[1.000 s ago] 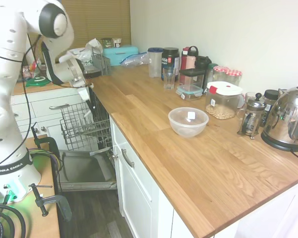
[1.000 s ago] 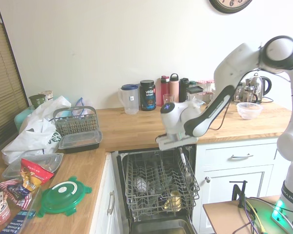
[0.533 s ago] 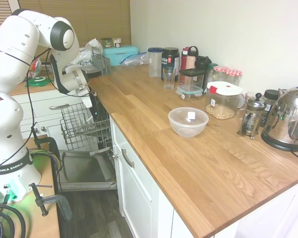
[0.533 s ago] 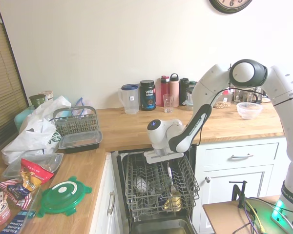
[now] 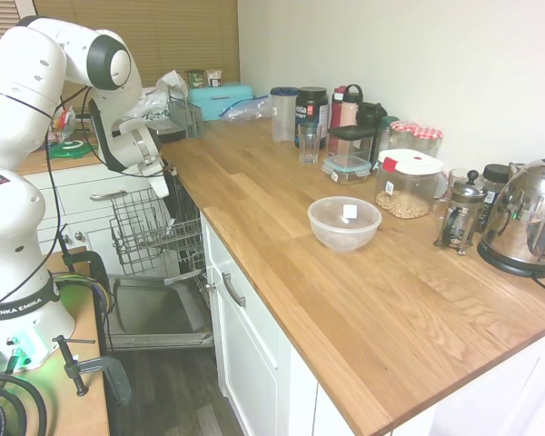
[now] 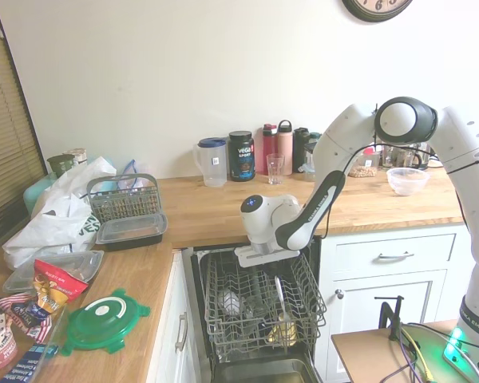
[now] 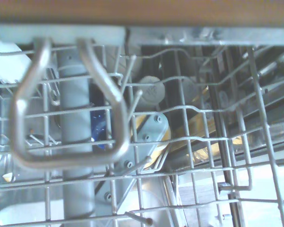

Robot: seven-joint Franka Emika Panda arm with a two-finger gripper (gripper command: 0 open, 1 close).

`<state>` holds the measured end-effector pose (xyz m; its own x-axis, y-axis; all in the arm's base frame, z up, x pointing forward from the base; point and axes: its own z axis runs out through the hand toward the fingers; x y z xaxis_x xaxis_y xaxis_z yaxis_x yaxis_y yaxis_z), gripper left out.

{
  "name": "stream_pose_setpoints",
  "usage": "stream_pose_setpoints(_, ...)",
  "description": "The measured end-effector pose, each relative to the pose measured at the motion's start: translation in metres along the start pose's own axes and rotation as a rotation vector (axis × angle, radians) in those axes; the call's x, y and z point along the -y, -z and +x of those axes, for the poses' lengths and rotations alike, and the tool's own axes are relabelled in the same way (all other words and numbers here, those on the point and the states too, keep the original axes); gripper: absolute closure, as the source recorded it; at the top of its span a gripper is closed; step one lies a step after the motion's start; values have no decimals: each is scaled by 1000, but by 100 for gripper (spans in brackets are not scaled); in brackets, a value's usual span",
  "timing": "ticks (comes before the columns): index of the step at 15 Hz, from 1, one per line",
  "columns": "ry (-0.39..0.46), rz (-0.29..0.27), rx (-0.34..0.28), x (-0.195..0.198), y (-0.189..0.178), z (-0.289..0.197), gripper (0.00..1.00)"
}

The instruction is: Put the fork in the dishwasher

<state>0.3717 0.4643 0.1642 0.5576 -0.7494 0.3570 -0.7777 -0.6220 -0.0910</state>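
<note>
Gripper point(image 6: 269, 266) hangs just over the dishwasher point(image 6: 223, 281) rack, white arm bent down from the counter side. Fingers are small and dark against the wires in both exterior views; cannot tell whether they are spread or pressed together.

Fork point(image 6: 281, 294): slim pale metal strip, slanted, inside the rack directly under the gripper, its lower end down among the tines near a brassy round item. Cannot tell whether its top still touches the fingers. Not made out in the first exterior view.

Rack: grey wire grid, box-shaped, pulled out over the flat grey metal door point(image 5: 159, 318), which lies dropped open. White drawer cabinets point(image 5: 245, 345) flank it on either side.

Wrist view, close and soft: thin grey rack wires point(image 7: 194, 142) crossing in a lattice; a thicker bent wire loop point(image 7: 71, 156) with rounded corners; a smooth grey tube point(image 7: 75, 118) running behind it; a strip of wood counter edge along one side.

Counter point(image 5: 345, 300): warm oiled wood planks, visible grain. On it a clear round plastic bowl point(image 5: 343, 222), well apart from the dishwasher; a shiny steel kettle point(image 5: 527, 218) near the wall. On the other stretch, a small wire basket point(image 6: 124, 198) and a round green lid point(image 6: 104, 319)
</note>
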Motion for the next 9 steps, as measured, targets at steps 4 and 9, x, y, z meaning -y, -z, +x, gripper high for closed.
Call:
stream_pose_setpoints(4, 13, 137, -1, -3, 77, 4, 0)
stream_pose_setpoints(9, -47, 388, 51, -33, 199, 40, 0)
